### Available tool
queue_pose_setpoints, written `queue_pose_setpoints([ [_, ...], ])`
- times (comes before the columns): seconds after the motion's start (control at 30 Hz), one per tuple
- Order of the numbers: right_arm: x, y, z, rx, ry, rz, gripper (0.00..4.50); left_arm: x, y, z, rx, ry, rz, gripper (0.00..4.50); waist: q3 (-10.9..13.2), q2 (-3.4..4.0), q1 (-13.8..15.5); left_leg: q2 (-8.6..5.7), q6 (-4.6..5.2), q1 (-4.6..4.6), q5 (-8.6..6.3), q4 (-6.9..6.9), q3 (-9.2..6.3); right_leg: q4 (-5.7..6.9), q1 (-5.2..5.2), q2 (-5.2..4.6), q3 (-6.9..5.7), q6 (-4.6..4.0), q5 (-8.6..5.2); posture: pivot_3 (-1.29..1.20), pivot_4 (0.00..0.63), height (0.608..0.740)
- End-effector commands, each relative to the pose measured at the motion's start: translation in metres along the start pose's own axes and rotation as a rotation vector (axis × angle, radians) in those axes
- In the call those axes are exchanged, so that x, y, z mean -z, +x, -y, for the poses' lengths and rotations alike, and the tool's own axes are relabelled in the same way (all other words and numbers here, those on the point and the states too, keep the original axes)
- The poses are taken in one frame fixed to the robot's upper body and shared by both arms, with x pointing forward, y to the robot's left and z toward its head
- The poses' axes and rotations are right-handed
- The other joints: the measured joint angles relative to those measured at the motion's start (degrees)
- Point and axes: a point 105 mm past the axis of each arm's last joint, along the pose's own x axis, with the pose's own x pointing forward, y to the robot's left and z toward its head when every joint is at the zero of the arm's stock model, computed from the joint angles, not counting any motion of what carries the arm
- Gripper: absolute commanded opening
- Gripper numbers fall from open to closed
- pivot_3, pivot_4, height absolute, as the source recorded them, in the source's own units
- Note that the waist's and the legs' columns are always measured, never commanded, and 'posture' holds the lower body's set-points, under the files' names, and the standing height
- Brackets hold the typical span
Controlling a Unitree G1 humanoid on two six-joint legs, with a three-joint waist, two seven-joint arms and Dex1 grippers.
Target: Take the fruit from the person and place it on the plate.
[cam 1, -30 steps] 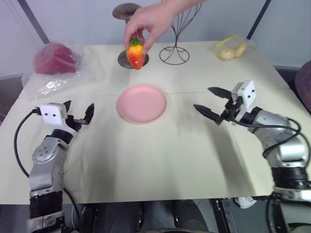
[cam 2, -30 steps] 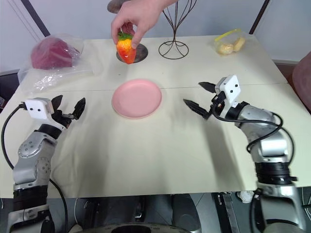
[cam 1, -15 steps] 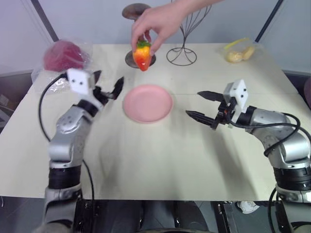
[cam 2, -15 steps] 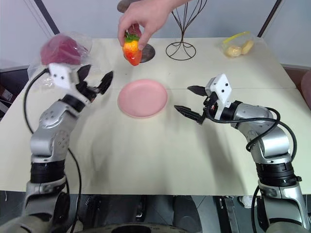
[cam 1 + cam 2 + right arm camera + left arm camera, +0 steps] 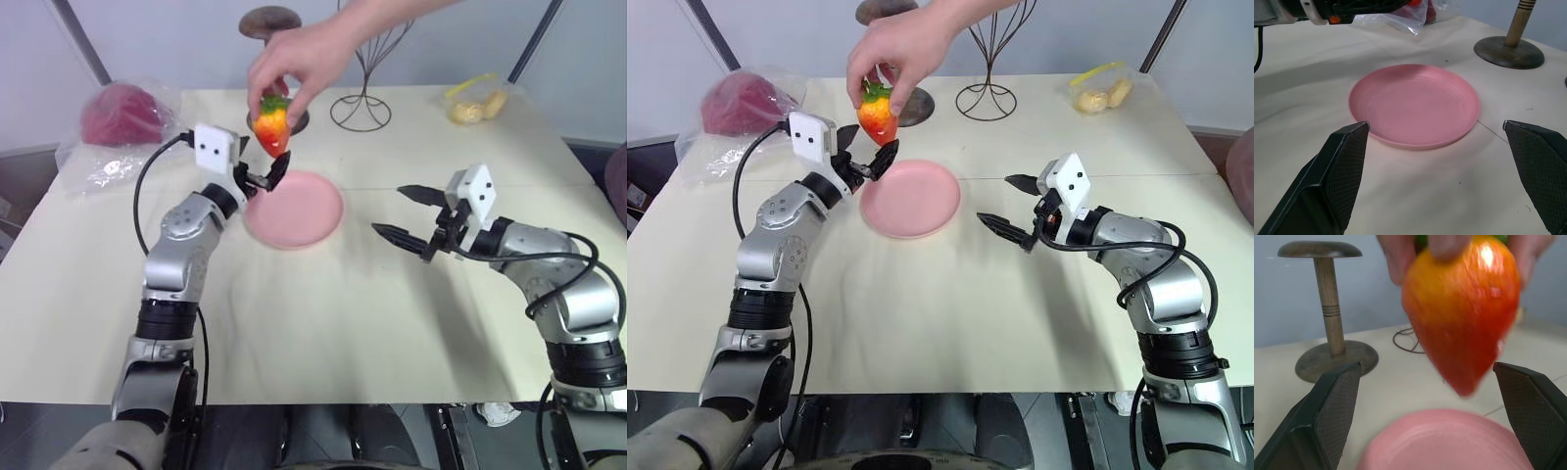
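While the person's hand [image 5: 890, 47] dangles the fruit [image 5: 878, 116] by its green cap above the table [image 5: 950, 294], I've got the left gripper [image 5: 866, 159] right under and beside it, at the plate's far-left edge. From the left wrist view the fruit [image 5: 1462, 320] hangs between my two fingers [image 5: 1334, 404], which stand spread with a gap on each side, so the jaws are apart and not touching it. Fingertips of the person are pinched on the fruit's top. Fruit is red at the tip, orange-yellow higher up, point down.

Plate [image 5: 910, 197] sits pink and bare on the cream table, between both arms, nearer the left one. Fruit is in the air over the plate's far-left rim area, not on it.

Right gripper [image 5: 1013, 208] hovers well above the table to the right of the plate, pointing toward it, fingers wide apart and holding nothing. Its wrist view looks straight across at the plate [image 5: 1414, 104].

Behind the plate: a wooden stand [image 5: 899, 98] with round brown base, partly behind the hand, and a wire stand [image 5: 987, 90] just beside it. Far left corner has a dark-red lump in clear plastic [image 5: 740, 103]; far right corner a clear bag of yellow pieces [image 5: 1101, 91].
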Motion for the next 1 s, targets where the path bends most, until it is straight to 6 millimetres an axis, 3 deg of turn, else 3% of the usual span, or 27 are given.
queue_pose_setpoints([
  [0.03, -0.015, -0.004, 0.001, 0.022, -0.053, 0.049, 4.5, -0.021, 0.003, 0.001, 0.009, 0.013, 0.084, 2.58, 0.0, 0.0, 0.0, 0.0, 0.0, 0.0, 0.0, 0.0, 0.0, 0.0, 0.0, 0.0, 0.0, 0.0, 0.0, 0.0, 0.15, 0.74],
  [0.13, -0.014, -0.005, 0.0, 0.025, -0.052, 0.049, 4.5, -0.021, 0.004, 0.004, 0.02, 0.012, 0.088, 1.1, 0.0, 0.0, -0.1, 0.01, 0.0, 0.0, 0.0, 0.0, 0.0, 0.01, -0.01, 0.01, 0.0, 0.0, 0.0, 0.0, 0.15, 0.74],
  [0.17, -0.014, -0.005, 0.0, 0.025, -0.05, 0.049, 4.5, -0.021, 0.004, 0.005, 0.023, 0.011, 0.089, 1.01, 0.0, 0.0, -0.1, 0.01, 0.0, 0.0, 0.0, -0.01, 0.0, 0.01, -0.01, 0.01, 0.0, 0.0, 0.0, 0.0, 0.15, 0.74],
  [0.33, -0.013, -0.005, 0.0, 0.025, -0.045, 0.046, 4.5, -0.017, 0.005, 0.005, 0.015, 0.017, 0.061, 1.01, 0.0, 0.0, -0.1, 0.01, 0.0, 0.0, 0.0, -0.01, 0.0, 0.0, -0.01, 0.01, 0.0, 0.0, 0.0, 0.0, 0.15, 0.74],
  [0.6, -0.011, -0.001, 0.0, 0.032, -0.04, 0.054, 4.5, 0.035, 0.027, 0.014, 0.034, 0.066, -0.208, 1.01, 0.0, -0.01, 0.0, -0.02, 0.01, 0.0, 0.0, 0.01, -0.01, 0.01, 0.01, 0.01, -0.01, 0.0, 0.0, 0.0, 0.15, 0.74],
  [0.83, -0.01, 0.0, -0.002, 0.048, -0.03, 0.069, 4.5, 0.055, 0.044, 0.03, 0.143, 0.126, -0.378, 1.01, 0.0, -0.02, -0.1, -0.02, 0.01, 0.0, 0.0, -0.01, 0.0, 0.03, -0.01, 0.02, -0.01, 0.0, 0.0, 0.0, 0.15, 0.74],
  [1.0, -0.009, 0.001, -0.003, 0.056, -0.027, 0.073, 4.5, 0.058, 0.042, 0.038, 0.211, 0.127, -0.4, 3.43, 0.0, -0.03, -0.2, -0.02, 0.01, -0.01, 0.0, -0.02, -0.01, 0.04, -0.04, 0.03, 0.0, 0.0, 0.0, 0.0, 0.15, 0.74],
])
